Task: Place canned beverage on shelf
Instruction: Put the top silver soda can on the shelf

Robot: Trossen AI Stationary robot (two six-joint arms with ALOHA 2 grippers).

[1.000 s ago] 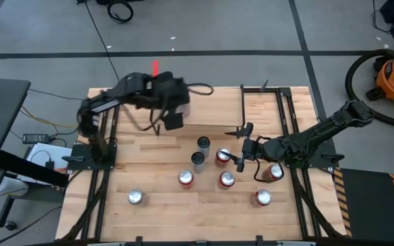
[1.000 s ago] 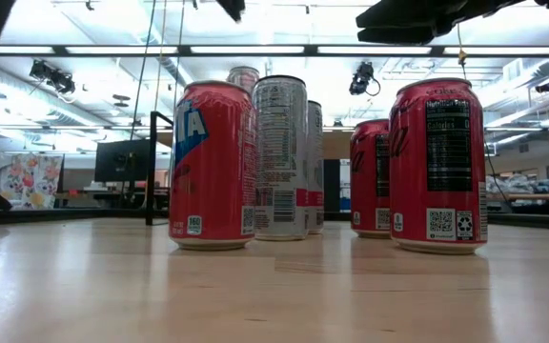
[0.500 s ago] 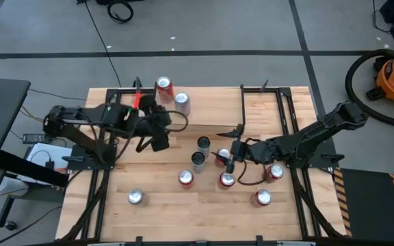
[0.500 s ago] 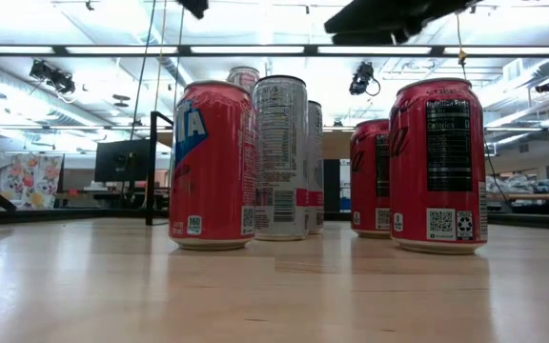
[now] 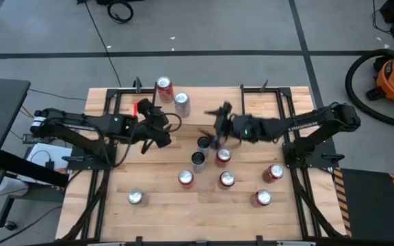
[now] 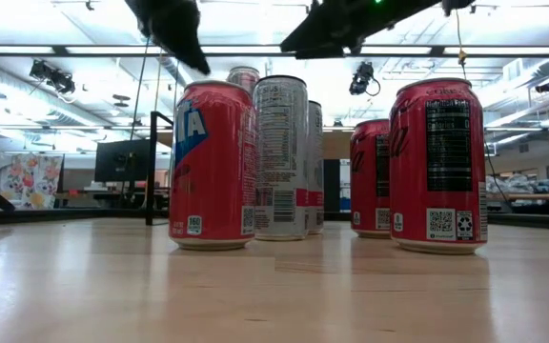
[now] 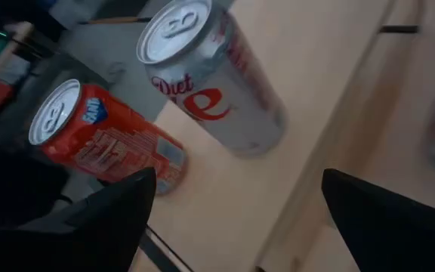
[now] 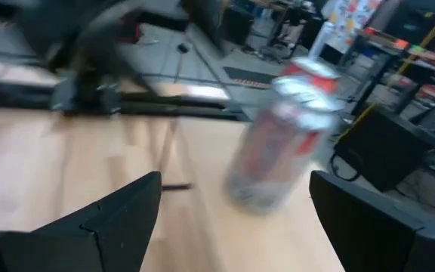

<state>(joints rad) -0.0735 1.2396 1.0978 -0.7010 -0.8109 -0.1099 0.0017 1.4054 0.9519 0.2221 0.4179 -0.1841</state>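
A red can (image 5: 163, 87) and a silver can (image 5: 181, 101) stand upright on their bases on the light wood shelf top (image 5: 200, 102) at the far side. They also show in the left wrist view as the red can (image 7: 97, 143) and the silver Diet Coke can (image 7: 217, 75). My left gripper (image 5: 157, 131) hovers open and empty just near of them, its fingers wide apart (image 7: 239, 177). My right gripper (image 5: 217, 126) is open and empty above the table's middle, beside a silver can (image 5: 203, 143). A blurred silver can (image 8: 278, 143) stands ahead of it.
Several more cans stand upright on the tabletop: a silver one (image 5: 198, 159), red ones (image 5: 223, 156) (image 5: 185, 178) (image 5: 227, 180) (image 5: 274, 172) (image 5: 263, 198), and a silver one (image 5: 136, 197) at the near left. Black frame rails (image 5: 287, 123) run along both sides.
My left arm has drawn back from over the shelf toward the table's left and near side, uncovering the two cans standing there. My right gripper has left the red cans and gone toward the table's left and far edge, to beside the middle silver can.
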